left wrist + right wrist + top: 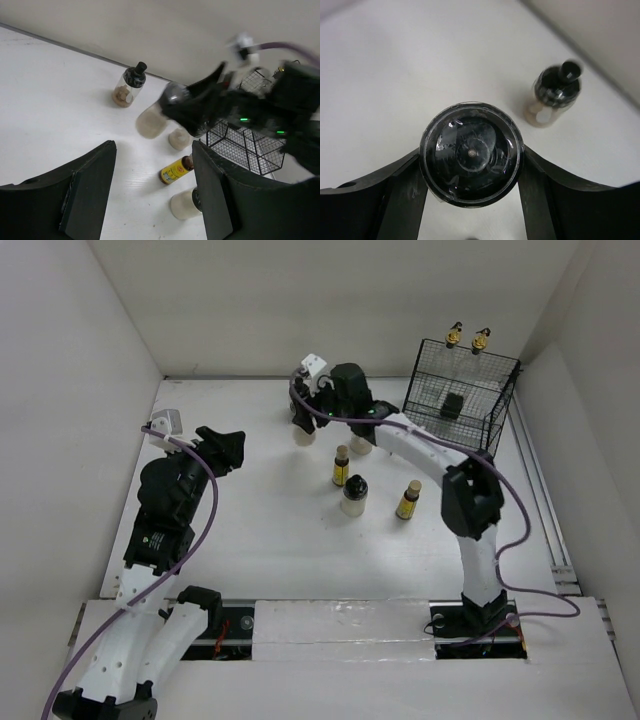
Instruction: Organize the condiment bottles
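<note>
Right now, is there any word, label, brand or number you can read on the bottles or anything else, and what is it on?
Nothing is readable in any view.
Yellow bottles: printed labels, too small and blurred to read.
Jar with the black lid: no lettering visible.
Basket: no tag or sign visible.

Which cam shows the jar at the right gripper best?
Right wrist: black-capped jar seen from above, fingers against both cap sides. Left wrist: blurred, side-on. Top external: only its pale body under the right arm.
</note>
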### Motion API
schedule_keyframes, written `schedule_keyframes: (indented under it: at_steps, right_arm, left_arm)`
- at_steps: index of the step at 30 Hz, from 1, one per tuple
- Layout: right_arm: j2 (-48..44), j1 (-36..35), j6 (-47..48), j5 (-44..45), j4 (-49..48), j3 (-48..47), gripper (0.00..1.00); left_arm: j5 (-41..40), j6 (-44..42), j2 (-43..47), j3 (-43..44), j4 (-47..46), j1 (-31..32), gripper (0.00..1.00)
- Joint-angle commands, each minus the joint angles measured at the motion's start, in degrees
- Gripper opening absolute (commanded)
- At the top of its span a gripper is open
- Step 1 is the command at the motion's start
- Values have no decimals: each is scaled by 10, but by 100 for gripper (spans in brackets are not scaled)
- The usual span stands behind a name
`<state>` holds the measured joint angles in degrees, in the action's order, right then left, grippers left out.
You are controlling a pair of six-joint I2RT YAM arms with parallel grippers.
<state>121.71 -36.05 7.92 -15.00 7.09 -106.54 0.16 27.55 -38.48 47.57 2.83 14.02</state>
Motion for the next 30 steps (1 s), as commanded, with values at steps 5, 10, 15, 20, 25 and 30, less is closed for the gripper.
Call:
schedule_keyframes:
  at_steps: [5, 10, 15, 20, 25, 30]
  right_arm:
    - [-282, 92, -26, -14, -199, 132, 41]
    - [-345, 186, -56, -6, -205, 214, 40]
    - [-358, 271, -68, -6, -212, 241, 39]
    - [-347, 311, -68, -19, -200, 234, 39]
    - [-319, 333, -68, -24, -194, 229, 39]
    - [-293, 345, -68, 1, -194, 223, 38]
  left_arm:
    - [-7, -3, 9, 3, -22, -3, 59]
    - [-2, -3, 9, 3, -22, -3, 62]
    - [-2, -3, 9, 3, -17, -3, 62]
    - [-2, -3, 9, 3, -22, -3, 63]
    - [-2, -3, 9, 3, -22, -3, 63]
    - [4, -3, 9, 3, -22, -3, 63]
